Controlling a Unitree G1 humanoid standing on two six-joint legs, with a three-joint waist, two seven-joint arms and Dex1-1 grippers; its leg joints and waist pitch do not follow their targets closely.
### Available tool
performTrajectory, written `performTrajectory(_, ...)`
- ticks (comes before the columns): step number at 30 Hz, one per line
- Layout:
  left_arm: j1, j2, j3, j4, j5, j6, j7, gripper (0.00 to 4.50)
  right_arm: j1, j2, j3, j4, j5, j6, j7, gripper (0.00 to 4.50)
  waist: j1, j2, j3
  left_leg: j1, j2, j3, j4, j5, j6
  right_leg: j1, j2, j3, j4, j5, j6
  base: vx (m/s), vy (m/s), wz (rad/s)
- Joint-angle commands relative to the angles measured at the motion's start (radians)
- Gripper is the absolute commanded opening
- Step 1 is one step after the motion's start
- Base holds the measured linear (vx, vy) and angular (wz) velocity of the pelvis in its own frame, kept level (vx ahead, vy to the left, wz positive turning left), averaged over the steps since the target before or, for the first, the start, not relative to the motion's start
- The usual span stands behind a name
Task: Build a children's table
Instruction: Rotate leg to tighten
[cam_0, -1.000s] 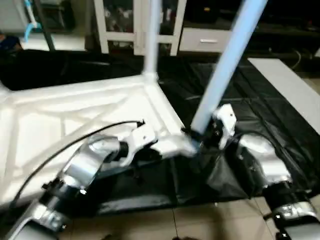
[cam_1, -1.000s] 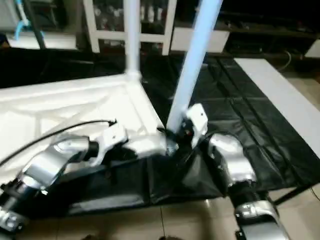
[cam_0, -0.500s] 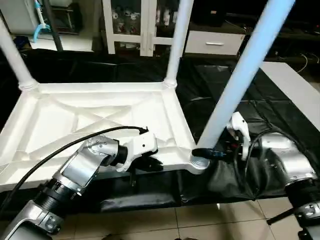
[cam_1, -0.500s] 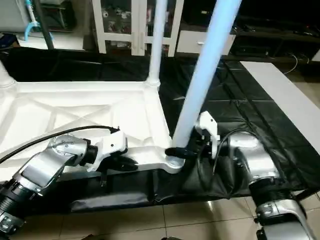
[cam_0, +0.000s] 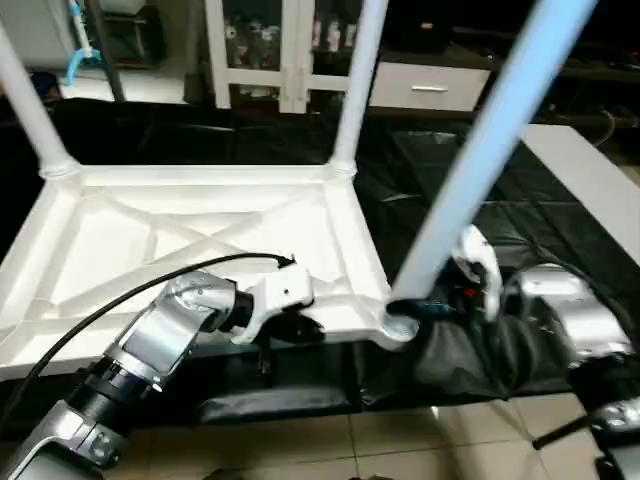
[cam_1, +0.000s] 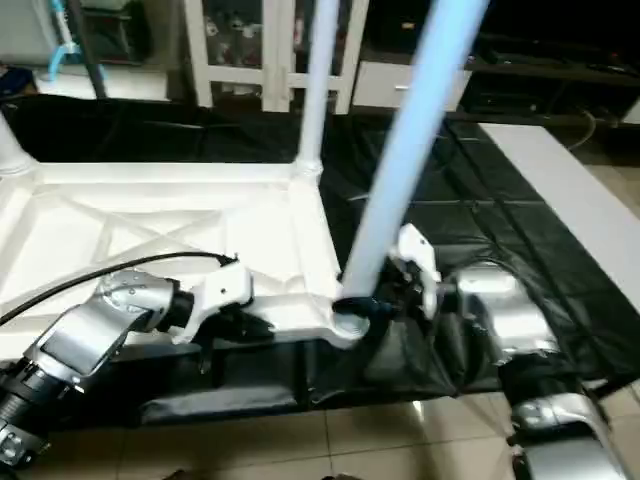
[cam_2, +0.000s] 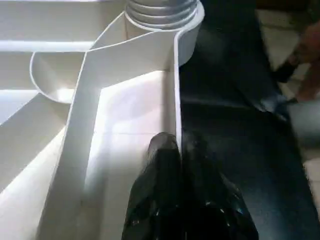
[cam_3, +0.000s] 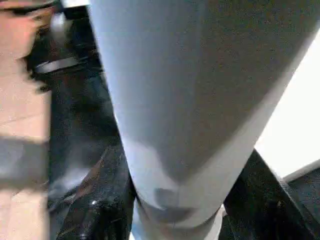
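Note:
The children's table top (cam_0: 200, 230) lies upside down on a black sheet, its ribbed underside facing up. Two white legs stand upright in the far corner sockets, one on the left (cam_0: 30, 110) and one on the right (cam_0: 355, 90). A third leg (cam_0: 480, 150) leans to the right, with its lower end in the near right socket (cam_0: 398, 325). My right gripper (cam_0: 415, 308) is shut on this leg just above the socket, a black finger (cam_3: 100, 200) on each side. My left gripper (cam_2: 179, 145) is shut on the top's near rim, left of that socket.
A white cabinet (cam_0: 290, 50) stands behind the table top. A long white board (cam_0: 590, 170) lies on the black sheet (cam_0: 420, 170) at the right. Tiled floor (cam_0: 400, 450) runs along the near edge. A black cable (cam_0: 130, 295) arcs over my left forearm.
The camera has shifted and now takes in more of the table top. My right gripper's fingers have closed in on the leaning leg's base. The left gripper keeps its pinch on the rim.

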Motion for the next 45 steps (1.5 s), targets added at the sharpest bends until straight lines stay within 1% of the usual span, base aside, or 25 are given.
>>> performTrajectory(1, -0.014, -0.03, -0.019, -0.043, -0.028, 0.018, -0.024, 0.0, -0.005, -0.008, -0.043, 0.086, -0.07, 0.005, -0.187, 1.88, -0.008, 0.009, -0.06, 0.012, 0.014, -0.002, -0.081, -0.315, -0.005, 0.055, -0.036, 0.025, -0.079, -0.453, -0.143, 0.0, 0.0, 0.0)
performTrajectory(2, -0.015, -0.036, -0.015, -0.041, -0.025, 0.027, -0.009, 0.0, -0.007, 0.0, -0.048, 0.098, -0.076, 0.007, -0.226, 1.88, -0.011, 0.008, -0.062, 0.011, 0.013, -0.004, -0.08, -0.322, -0.007, 0.056, -0.037, 0.024, -0.081, -0.468, -0.133, 0.0, 0.0, 0.0)
performTrajectory(3, -0.03, -0.089, 0.017, -0.025, 0.003, 0.101, 0.117, 0.0, -0.019, 0.061, -0.094, 0.168, -0.103, 0.022, -0.5, 1.88, -0.02, 0.006, -0.058, 0.008, 0.014, -0.005, -0.083, -0.325, -0.017, 0.052, -0.036, 0.026, -0.081, -0.488, -0.121, 0.0, 0.0, 0.0)
performTrajectory(4, -0.031, -0.092, 0.019, -0.024, 0.005, 0.105, 0.124, 0.0, -0.019, 0.064, -0.096, 0.171, -0.104, 0.023, -0.513, 1.87, -0.028, 0.008, -0.059, 0.012, 0.011, -0.01, -0.081, -0.351, -0.033, 0.049, -0.037, 0.018, -0.091, -0.547, -0.1, 0.0, 0.0, 0.0)
performTrajectory(6, -0.051, -0.177, 0.067, -0.006, 0.044, 0.193, 0.301, 0.0, -0.013, 0.137, -0.144, 0.203, -0.15, 0.035, -0.874, 1.87, -0.042, 0.006, -0.063, 0.008, 0.01, -0.014, -0.081, -0.35, -0.045, 0.049, -0.035, 0.017, -0.089, -0.518, -0.093, 0.0, 0.0, 0.0)
performTrajectory(8, -0.053, -0.185, 0.07, -0.004, 0.048, 0.197, 0.316, 0.0, -0.012, 0.145, -0.149, 0.204, -0.155, 0.034, -0.91, 1.87, -0.044, 0.005, -0.064, 0.014, 0.009, -0.012, -0.08, -0.368, -0.043, 0.045, -0.033, 0.014, -0.093, -0.526, -0.084, 0.0, 0.0, 0.0)
performTrajectory(9, -0.061, -0.236, 0.087, 0.005, 0.058, 0.205, 0.39, 0.0, 0.004, 0.207, -0.197, 0.204, -0.167, -0.009, -1.127, 1.87, -0.047, 0.009, -0.064, 0.014, 0.007, -0.012, -0.078, -0.39, -0.034, 0.043, -0.033, 0.013, -0.096, -0.535, -0.074, 0.0, 0.0, 0.0)
performTrajectory(10, -0.061, -0.236, 0.087, 0.005, 0.058, 0.205, 0.39, 0.0, 0.004, 0.207, -0.197, 0.204, -0.167, -0.009, -1.127, 1.86, -0.051, 0.007, -0.064, 0.017, 0.004, -0.01, -0.074, -0.403, -0.034, 0.033, -0.031, 0.011, -0.103, -0.551, -0.063, 0.0, 0.0, 0.0)
performTrajectory(11, -0.064, -0.25, 0.085, 0.009, 0.064, 0.197, 0.408, 0.0, 0.013, 0.24, -0.203, 0.192, -0.176, -0.031, -1.18, 1.86, -0.051, 0.008, -0.066, 0.018, 0.002, -0.012, -0.074, -0.414, -0.028, 0.037, -0.03, 0.007, -0.105, -0.559, -0.057, 0.0, 0.0, 0.0)
performTrajectory(12, -0.066, -0.264, 0.082, 0.014, 0.068, 0.194, 0.421, 0.0, 0.016, 0.284, -0.201, 0.189, -0.182, -0.057, -1.22, 1.86, -0.055, 0.014, -0.063, 0.017, 0.0, -0.012, -0.074, -0.435, -0.018, 0.035, -0.028, 0.004, -0.111, -0.576, -0.04, 0.0, 0.0, 0.0)
performTrajectory(15, -0.072, -0.265, 0.061, 0.024, 0.088, 0.175, 0.425, 0.0, 0.009, 0.37, -0.191, 0.186, -0.155, -0.111, -1.183, 1.86, -0.064, 0.016, -0.062, 0.016, 0.002, -0.016, -0.075, -0.463, -0.014, 0.034, -0.032, -0.001, -0.117, -0.59, -0.034, 0.0, 0.0, 0.0)
performTrajectory(17, -0.075, -0.261, 0.053, 0.028, 0.101, 0.171, 0.425, 0.0, -0.004, 0.416, -0.193, 0.185, -0.102, -0.15, -1.089, 1.86, -0.067, 0.023, -0.062, 0.016, 0.006, -0.022, -0.079, -0.481, -0.011, 0.039, -0.034, -0.006, -0.118, -0.566, -0.042, 0.0, 0.0, 0.0)
performTrajectory(18, -0.075, -0.255, 0.049, 0.032, 0.105, 0.167, 0.42, 0.0, 0.002, 0.415, -0.172, 0.159, -0.105, -0.168, -1.025, 1.86, -0.067, 0.032, -0.061, 0.015, 0.012, -0.028, -0.086, -0.491, -0.012, 0.045, -0.036, -0.008, -0.115, -0.529, -0.058, 0.0, 0.0, 0.0)
performTrajectory(20, -0.078, -0.236, 0.037, 0.043, 0.117, 0.144, 0.41, 0.0, 0.014, 0.388, -0.126, 0.107, -0.135, -0.166, -0.967, 2.42, -0.068, 0.026, -0.061, 0.011, 0.012, -0.029, -0.09, -0.492, -0.012, 0.052, -0.034, -0.008, -0.112, -0.482, -0.075, 0.0, 0.0, 0.0)
performTrajectory(22, -0.078, -0.236, 0.037, 0.043, 0.117, 0.144, 0.41, 0.0, 0.014, 0.388, -0.126, 0.107, -0.135, -0.166, -0.967, 2.56, -0.064, 0.025, -0.059, 0.012, 0.01, -0.025, -0.089, -0.477, -0.01, 0.049, -0.037, -0.001, -0.107, -0.464, -0.101, 0.0, 0.0, 0.0)
performTrajectory(24, -0.073, -0.203, 0.016, 0.051, 0.124, 0.103, 0.374, 0.0, 0.03, 0.35, -0.124, 0.039, -0.1, -0.116, -0.887, 2.88, -0.06, 0.021, -0.061, 0.014, 0.009, -0.023, -0.088, -0.456, -0.003, 0.052, -0.037, 0.001, -0.107, -0.463, -0.101, 0.0, 0.0, 0.0)
performTrajectory(26, -0.063, -0.166, -0.006, 0.056, 0.126, 0.037, 0.323, 0.0, 0.05, 0.297, -0.105, -0.03, -0.068, -0.073, -0.79, 2.95, -0.055, 0.023, -0.062, 0.015, 0.01, -0.021, -0.088, -0.439, 0.004, 0.053, -0.037, 0.004, -0.104, -0.439, -0.108, 0.0, 0.0, 0.0)
performTrajectory(27, -0.058, -0.152, -0.011, 0.054, 0.122, 0.023, 0.303, 0.0, 0.061, 0.274, -0.092, -0.062, -0.049, -0.049, -0.74, 2.95, -0.053, 0.023, -0.062, 0.008, 0.013, -0.019, -0.091, -0.41, 0.009, 0.057, -0.038, 0.008, -0.098, -0.405, -0.12, 0.0, 0.0, 0.0)
performTrajectory(28, -0.05, -0.122, -0.023, 0.052, 0.119, -0.024, 0.259, 0.0, 0.083, 0.227, -0.074, -0.128, -0.012, -0.012, -0.646, 2.95, -0.051, 0.028, -0.061, 0.01, 0.011, -0.02, -0.091, -0.407, 0.015, 0.06, -0.035, 0.007, -0.099, -0.399, -0.123, 0.0, 0.0, 0.0)
performTrajectory(33, -0.031, -0.047, -0.049, 0.04, 0.106, -0.119, 0.137, 0.0, 0.136, 0.101, -0.036, -0.264, 0.052, 0.05, -0.439, 2.95, -0.033, 0.026, -0.062, 0.012, 0.018, -0.012, -0.092, -0.357, 0.023, 0.062, -0.041, 0.015, -0.092, -0.359, -0.148, 0.0, 0.0, 0.0)
performTrajectory(35, -0.032, -0.04, -0.032, 0.04, 0.084, -0.099, 0.11, 0.0, 0.151, 0.055, -0.048, -0.287, 0.059, 0.056, -0.363, 2.95, -0.024, 0.026, -0.063, 0.018, 0.02, -0.009, -0.09, -0.339, 0.025, 0.06, -0.039, 0.017, -0.089, -0.329, -0.161, 0.0, 0.0, 0.0)
performTrajectory(36, -0.037, -0.041, -0.026, 0.036, 0.074, -0.072, 0.101, 0.28, 0.151, 0.036, -0.059, -0.287, 0.065, 0.059, -0.331, 2.97, -0.02, 0.027, -0.061, 0.022, 0.022, -0.005, -0.09, -0.334, 0.026, 0.057, -0.039, 0.019, -0.087, -0.313, -0.175, 0.0, 0.0, 0.0)
performTrajectory(40, -0.047, -0.047, -0.026, 0.033, 0.062, -0.034, 0.084, 0.58, 0.145, 0.019, -0.079, -0.28, 0.068, 0.059, -0.292, 2.97, -0.017, 0.028, -0.064, 0.019, 0.022, -0.006, -0.092, -0.308, 0.019, 0.066, -0.04, 0.02, -0.079, -0.284, -0.196, 0.0, 0.0, 0.0)
performTrajectory(41, -0.056, -0.056, -0.031, 0.043, 0.071, -0.034, 0.094, 0.65, 0.142, 0.013, -0.081, -0.281, 0.07, 0.062, -0.275, 2.97, -0.014, 0.033, -0.067, 0.017, 0.022, -0.007, -0.091, -0.283, 0.02, 0.069, -0.041, 0.02, -0.074, -0.259, -0.198, 0.0, 0.0, 0.0)
performTrajectory(45, -0.08, -0.066, -0.075, 0.106, 0.105, -0.081, 0.094, 0.78, 0.145, -0.008, -0.064, -0.329, 0.091, 0.111, -0.249, 2.97, -0.01, 0.031, -0.069, 0.018, 0.02, -0.004, -0.088, -0.241, 0.033, 0.073, -0.036, 0.021, -0.069, -0.197, -0.21, 0.0, 0.0, 0.0)
